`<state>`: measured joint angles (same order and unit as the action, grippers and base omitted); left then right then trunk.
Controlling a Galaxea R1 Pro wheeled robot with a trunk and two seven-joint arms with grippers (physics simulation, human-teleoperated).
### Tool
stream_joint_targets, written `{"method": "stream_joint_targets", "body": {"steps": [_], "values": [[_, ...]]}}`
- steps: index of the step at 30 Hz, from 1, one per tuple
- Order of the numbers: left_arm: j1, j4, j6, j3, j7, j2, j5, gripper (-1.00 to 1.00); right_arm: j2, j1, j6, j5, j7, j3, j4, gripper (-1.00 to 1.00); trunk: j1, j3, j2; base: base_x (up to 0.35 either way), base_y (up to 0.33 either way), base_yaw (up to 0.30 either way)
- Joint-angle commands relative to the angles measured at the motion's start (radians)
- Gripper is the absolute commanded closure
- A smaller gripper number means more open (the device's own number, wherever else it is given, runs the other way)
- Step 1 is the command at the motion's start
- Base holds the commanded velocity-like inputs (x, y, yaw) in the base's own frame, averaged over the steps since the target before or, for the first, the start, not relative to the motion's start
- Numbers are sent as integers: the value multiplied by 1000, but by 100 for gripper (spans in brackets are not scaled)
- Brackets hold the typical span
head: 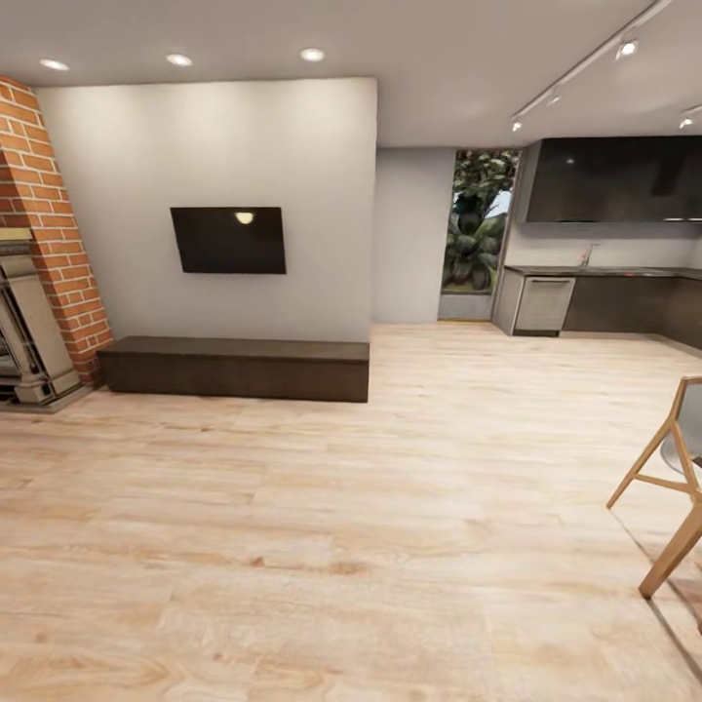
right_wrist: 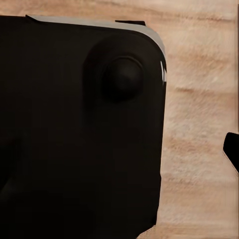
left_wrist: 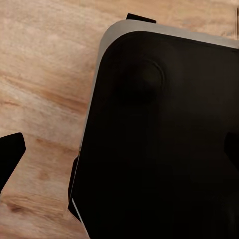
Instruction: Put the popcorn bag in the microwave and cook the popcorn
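The kitchen lies far off at the right of the head view, past a stretch of pale wood floor (head: 390, 507). Its thin grey countertop (head: 604, 270) runs over dark cabinet fronts, with dark upper cabinets (head: 614, 180) above. The popcorn bag and the microwave are out of view. In the left wrist view my left gripper (left_wrist: 119, 149) hangs over my black base (left_wrist: 159, 129), one dark fingertip (left_wrist: 10, 157) far out at the picture's edge. My right gripper (right_wrist: 119, 149) stands the same way, with a fingertip (right_wrist: 232, 152) at the opposite edge. Both look open and hold nothing.
A low dark bench (head: 234, 368) and a wall-mounted TV (head: 229, 239) stand ahead on the left, next to a brick fireplace (head: 49, 224). A wooden-legged chair (head: 673, 478) juts in at the right. A steel appliance front (head: 543, 304) ends the kitchen run beside a window (head: 480, 219).
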<state>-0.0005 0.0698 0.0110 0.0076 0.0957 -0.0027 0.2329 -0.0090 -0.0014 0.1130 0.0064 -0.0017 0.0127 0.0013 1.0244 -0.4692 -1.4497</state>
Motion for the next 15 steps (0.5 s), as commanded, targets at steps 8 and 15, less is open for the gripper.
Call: {"method": "stream_joint_targets", "body": {"steps": [8,15], "values": [[-1,1,3,1,2,-2,5,-100,1,0,9,1,-1,0,0,-100,1,-1,0,337,0,-16],[-1,2,6,1,1,0,5,-100,3,0,8,0,-1,0,0,-100,1,-1,0,337,0,-223]]}}
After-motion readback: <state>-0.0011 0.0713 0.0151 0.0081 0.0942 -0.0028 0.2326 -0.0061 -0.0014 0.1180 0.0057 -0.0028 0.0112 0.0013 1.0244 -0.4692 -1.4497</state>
